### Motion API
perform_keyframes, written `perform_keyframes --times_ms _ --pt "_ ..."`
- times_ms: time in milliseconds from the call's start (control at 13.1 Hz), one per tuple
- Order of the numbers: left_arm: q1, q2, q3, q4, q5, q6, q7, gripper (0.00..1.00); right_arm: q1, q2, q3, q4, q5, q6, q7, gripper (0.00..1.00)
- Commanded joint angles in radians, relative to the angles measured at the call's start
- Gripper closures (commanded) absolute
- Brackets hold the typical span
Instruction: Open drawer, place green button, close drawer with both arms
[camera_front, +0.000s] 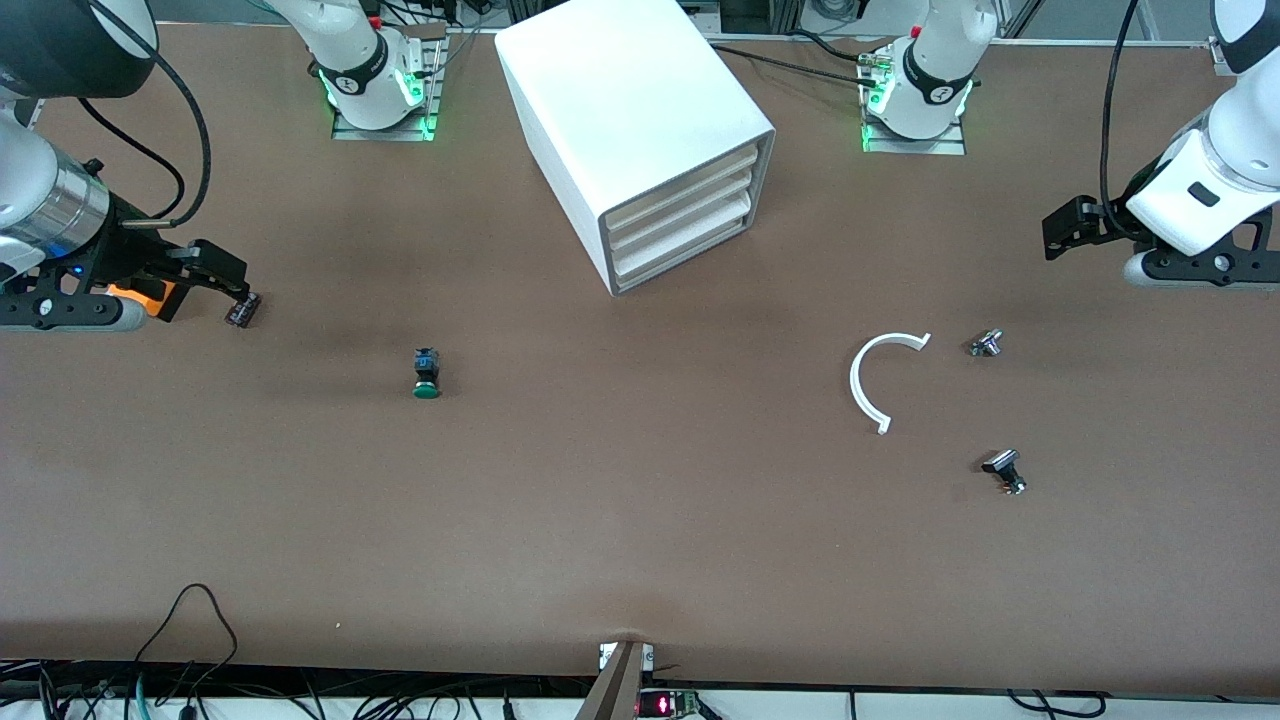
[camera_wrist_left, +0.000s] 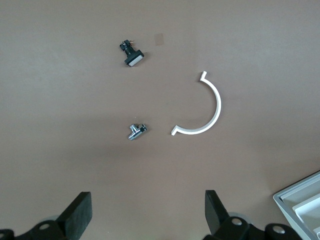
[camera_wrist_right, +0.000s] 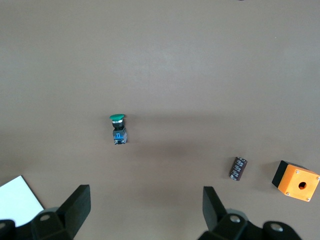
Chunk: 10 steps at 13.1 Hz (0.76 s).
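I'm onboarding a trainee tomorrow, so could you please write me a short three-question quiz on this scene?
1. True or false: the bottom drawer of the cabinet is pulled out.
2. What colour is the cap of the button?
3. The white curved strip lies toward which arm's end of the table: A) left, B) right?

Key: 1 false, all three drawers sit shut. 2 green. 3 A.

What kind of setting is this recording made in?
Most likely a robotics lab bench: two arms are bolted to a brown table, loose cables run along its edge nearest the front camera, and a white three-drawer cabinet stands among scattered parts like the green-capped button.
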Motion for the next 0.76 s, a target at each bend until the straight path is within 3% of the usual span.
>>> perform_keyframes --times_ms 0,457,686 --pt "-0.004 0.004 -0.001 0.022 0.002 -0.023 -0.004 0.01 -0.006 0.001 0.008 0.001 0.006 0.008 -0.01 0.01" --pt "-0.004 0.006 -0.002 0.025 -0.001 -0.023 -0.002 0.01 -0.007 0.001 0.007 0.001 -0.003 0.005 -0.012 0.01" --pt "-0.001 0.01 0.001 0.027 -0.101 -0.083 -0.001 0.01 -0.006 0.0 0.008 -0.002 -0.002 -0.003 -0.007 0.01"
